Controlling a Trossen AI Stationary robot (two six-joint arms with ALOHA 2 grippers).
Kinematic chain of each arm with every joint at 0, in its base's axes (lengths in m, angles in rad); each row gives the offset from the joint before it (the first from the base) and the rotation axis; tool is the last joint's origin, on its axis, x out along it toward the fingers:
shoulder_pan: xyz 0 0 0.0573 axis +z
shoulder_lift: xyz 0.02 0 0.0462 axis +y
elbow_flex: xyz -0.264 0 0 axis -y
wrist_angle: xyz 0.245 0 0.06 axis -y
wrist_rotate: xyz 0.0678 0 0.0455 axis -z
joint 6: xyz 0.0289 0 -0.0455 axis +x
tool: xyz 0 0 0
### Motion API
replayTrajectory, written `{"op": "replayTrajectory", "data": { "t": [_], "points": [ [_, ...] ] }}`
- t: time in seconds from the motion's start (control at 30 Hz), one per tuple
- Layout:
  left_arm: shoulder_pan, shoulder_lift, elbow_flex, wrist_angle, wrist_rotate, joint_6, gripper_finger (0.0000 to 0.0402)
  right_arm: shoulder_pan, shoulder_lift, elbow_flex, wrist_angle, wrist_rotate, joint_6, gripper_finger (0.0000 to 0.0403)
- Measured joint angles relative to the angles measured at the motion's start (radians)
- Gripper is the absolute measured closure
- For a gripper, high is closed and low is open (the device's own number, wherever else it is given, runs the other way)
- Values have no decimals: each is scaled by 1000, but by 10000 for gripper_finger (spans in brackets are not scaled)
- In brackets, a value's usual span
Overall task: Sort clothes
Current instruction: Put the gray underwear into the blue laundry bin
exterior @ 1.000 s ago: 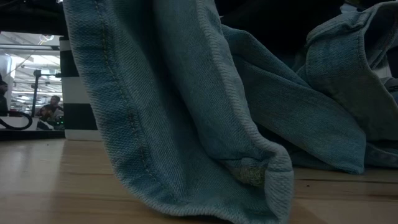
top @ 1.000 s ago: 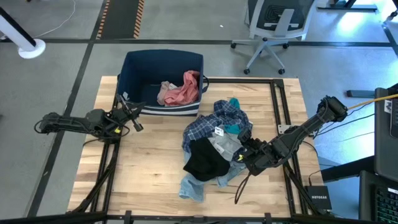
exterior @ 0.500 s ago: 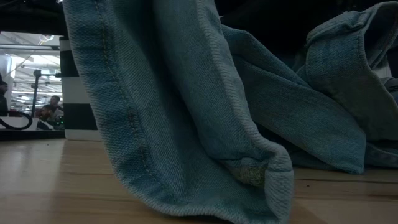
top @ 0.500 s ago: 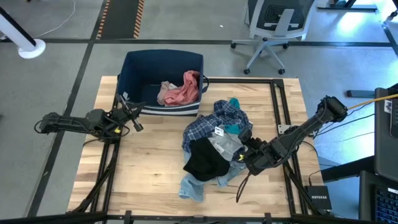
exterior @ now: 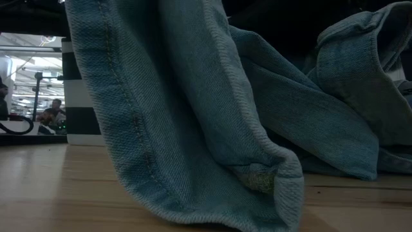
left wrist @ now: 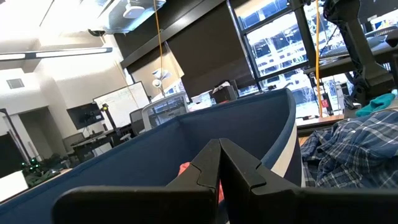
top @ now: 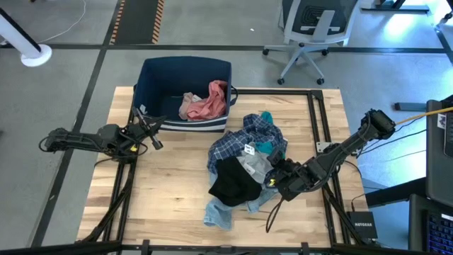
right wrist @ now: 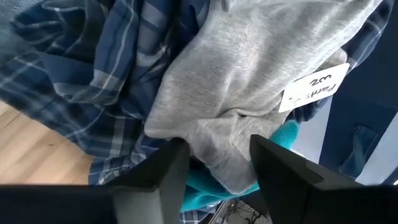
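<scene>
Clothes [top: 244, 166] lie heaped on the tabletop [top: 170, 191] right of centre in the high view: a blue plaid shirt [top: 237, 142], a grey piece [top: 256, 165] with a white tag, a black piece [top: 232, 184], denim jeans [top: 219, 212] at the near edge, and a small teal item [top: 265, 117] at the far side. A pink top [top: 211, 103] lies inside the navy bin [top: 152, 85] at the tabletop's far edge. The right tool [top: 277, 177] sits at the heap's right side. The left tool [top: 152, 133] hangs just in front of the bin, well apart from the heap.

Low view: the denim jeans [exterior: 193, 129] fill the picture, a hem resting on the tabletop [exterior: 51, 193].

Left wrist view: the left tool [left wrist: 219, 165] is closed, fingers touching, holding nothing, pointing at the bin wall [left wrist: 249, 137]; plaid fabric [left wrist: 354, 149] lies beyond.

Right wrist view: the right tool [right wrist: 217, 165] is partly open, its fingers [right wrist: 168, 165] straddling a fold of the grey piece [right wrist: 249, 81], with teal fabric [right wrist: 211, 186] beneath. Whether it grips cannot be told.
</scene>
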Motion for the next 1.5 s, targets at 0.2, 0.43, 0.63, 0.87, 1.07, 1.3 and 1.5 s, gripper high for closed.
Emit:
{"op": "replayTrajectory", "data": {
  "t": [0.2,0.43,0.63,0.87,1.07,1.3,1.5],
  "points": [
    [0,0,0,0,0,0,400,0,0,0,-5,0,1,289],
    [0,0,0,0,0,0,400,0,0,20,-25,39,1,377],
    [0,0,0,0,0,0,400,0,-1,152,-80,98,2,372],
    [0,0,0,0,0,0,400,0,-2,351,-169,183,-43,373],
    [0,0,0,0,0,0,400,-7,-2,511,-190,307,-141,383],
    [0,0,0,0,0,0,400,-146,-2,617,-176,313,-249,368],
    [0,0,0,0,0,0,400,-316,-2,649,-9,239,-445,380]
  ]
}}
